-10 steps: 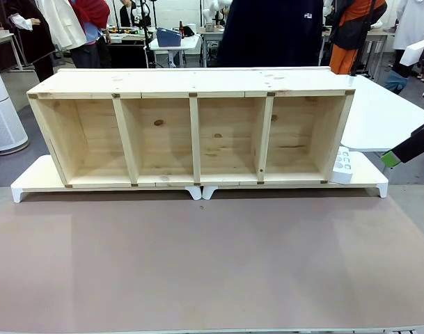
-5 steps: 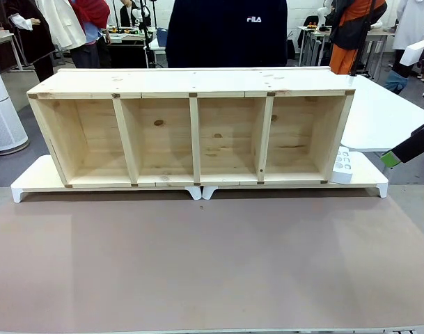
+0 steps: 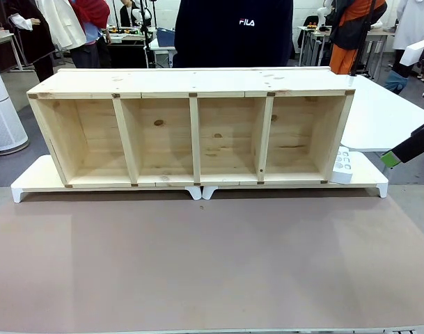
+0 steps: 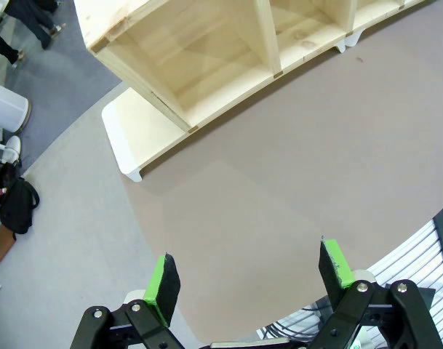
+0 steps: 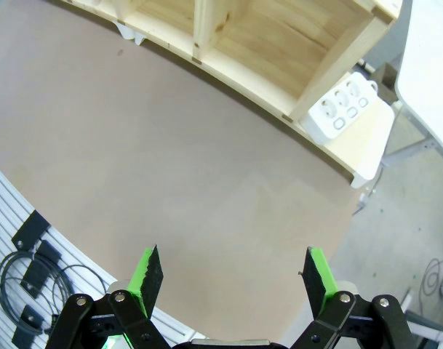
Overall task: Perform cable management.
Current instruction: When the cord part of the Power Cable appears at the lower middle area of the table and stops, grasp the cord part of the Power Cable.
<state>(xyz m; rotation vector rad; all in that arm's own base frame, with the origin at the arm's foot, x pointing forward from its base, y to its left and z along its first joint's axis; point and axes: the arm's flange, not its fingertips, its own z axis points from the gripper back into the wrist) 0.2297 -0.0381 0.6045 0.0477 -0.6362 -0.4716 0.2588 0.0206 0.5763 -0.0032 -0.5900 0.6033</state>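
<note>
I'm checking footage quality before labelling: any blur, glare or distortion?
Front view: sharp, evenly lit, soft shadow inside the wooden shelf. Left wrist view: wide-angle lens bows the shelf's front edge; fingers sharp. Right wrist view: same bowing; power strip crisp, no glare.

1. The person in the dark top, at the far side of the wooden shelf, stands further toward the robot's left than a second ago, now behind the shelf's middle.
2. Since half a second ago, the white chest logo sits slightly lower.
</note>
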